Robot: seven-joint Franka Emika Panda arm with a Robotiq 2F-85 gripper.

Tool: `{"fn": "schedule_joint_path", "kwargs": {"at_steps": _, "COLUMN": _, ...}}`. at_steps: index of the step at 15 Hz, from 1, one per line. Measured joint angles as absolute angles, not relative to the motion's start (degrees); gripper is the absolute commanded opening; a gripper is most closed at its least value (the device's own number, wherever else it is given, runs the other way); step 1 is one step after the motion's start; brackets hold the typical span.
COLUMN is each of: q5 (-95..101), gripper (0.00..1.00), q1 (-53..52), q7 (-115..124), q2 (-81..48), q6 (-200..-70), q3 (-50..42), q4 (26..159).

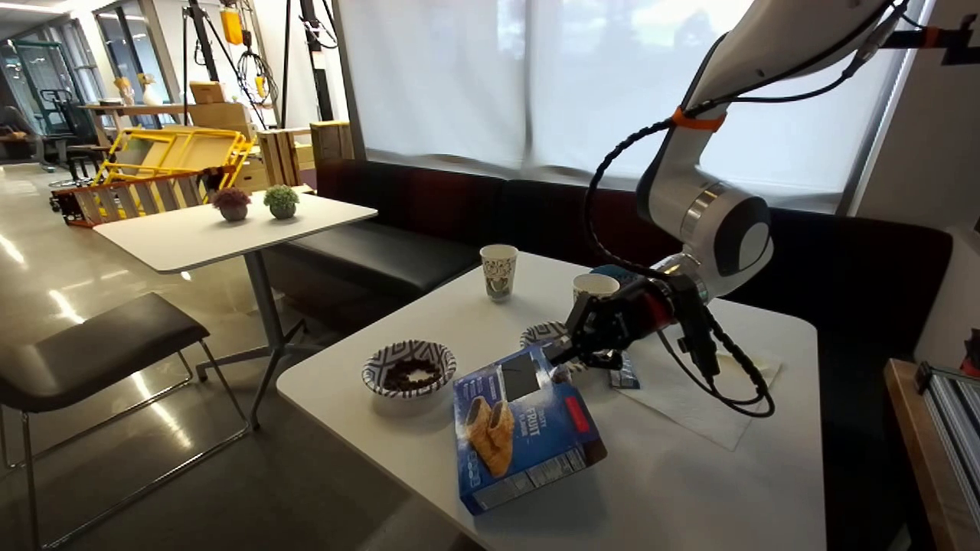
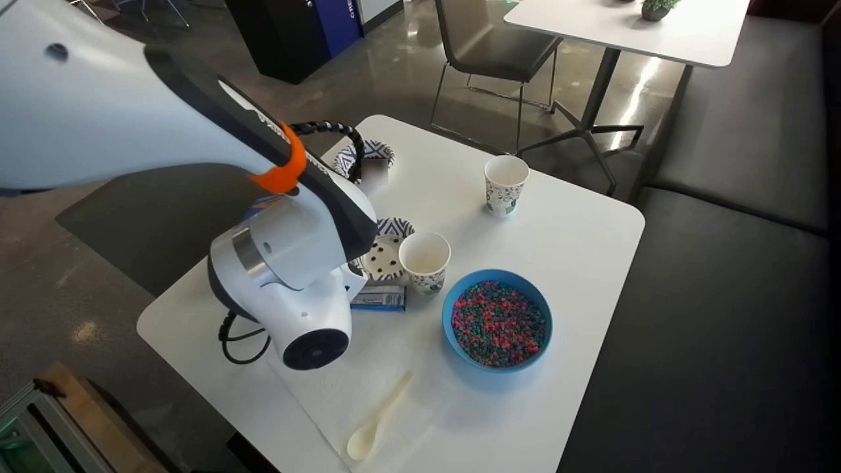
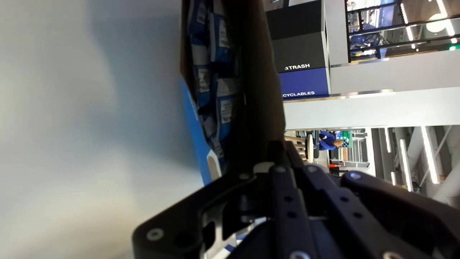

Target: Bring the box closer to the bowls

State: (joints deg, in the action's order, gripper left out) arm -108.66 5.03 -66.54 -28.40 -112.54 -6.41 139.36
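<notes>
The blue box (image 1: pixel 528 428) with a printed pastry picture lies near the table's front edge in an exterior view. Only a sliver of the box (image 2: pixel 257 206) shows behind the arm in an exterior view. The wrist view looks into the open end of the box (image 3: pixel 197 133), with blue packets inside. My gripper (image 1: pixel 559 353) is at that end, its fingers (image 3: pixel 282 153) close together on the box's upper panel. A patterned bowl (image 1: pixel 409 370) stands beside the box. A second bowl (image 1: pixel 542 332) stands behind it, partly hidden; both bowls (image 2: pixel 364 152) (image 2: pixel 387 253) show in both exterior views.
Paper cups (image 1: pixel 499 272) (image 2: pixel 426 259) stand behind the bowls. A blue bowl of coloured pieces (image 2: pixel 497 320), a blue packet (image 2: pixel 381 299), a napkin (image 1: pixel 712 398) and a pale spoon (image 2: pixel 378 420) are also on the table.
</notes>
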Motion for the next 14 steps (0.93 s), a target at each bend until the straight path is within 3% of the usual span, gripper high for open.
{"fn": "schedule_joint_path", "kwargs": {"at_steps": 1, "q5": -108.66, "gripper": 0.00, "q1": 4.88, "q7": -66.91, "q2": -28.95, "q6": -112.72, "q3": -6.59, "q4": 139.25}}
{"fn": "schedule_joint_path", "kwargs": {"at_steps": 2, "q5": -108.66, "gripper": 0.27, "q1": 4.72, "q7": -67.30, "q2": -29.39, "q6": -113.12, "q3": -6.71, "q4": 139.15}}
{"fn": "schedule_joint_path", "kwargs": {"at_steps": 3, "q5": -108.66, "gripper": 0.28, "q1": 4.48, "q7": -67.76, "q2": -29.74, "q6": -113.65, "q3": -6.88, "q4": 139.08}}
{"fn": "schedule_joint_path", "kwargs": {"at_steps": 5, "q5": -108.66, "gripper": 0.40, "q1": 3.90, "q7": -68.66, "q2": -30.09, "q6": -115.26, "q3": -7.16, "q4": 139.04}}
{"fn": "schedule_joint_path", "kwargs": {"at_steps": 12, "q5": -108.66, "gripper": 0.94, "q1": 0.93, "q7": -73.42, "q2": -27.94, "q6": -123.74, "q3": -7.36, "q4": 139.86}}
{"fn": "schedule_joint_path", "kwargs": {"at_steps": 14, "q5": -108.66, "gripper": 1.00, "q1": -0.29, "q7": -75.95, "q2": -25.38, "q6": -128.71, "q3": -7.39, "q4": 140.99}}
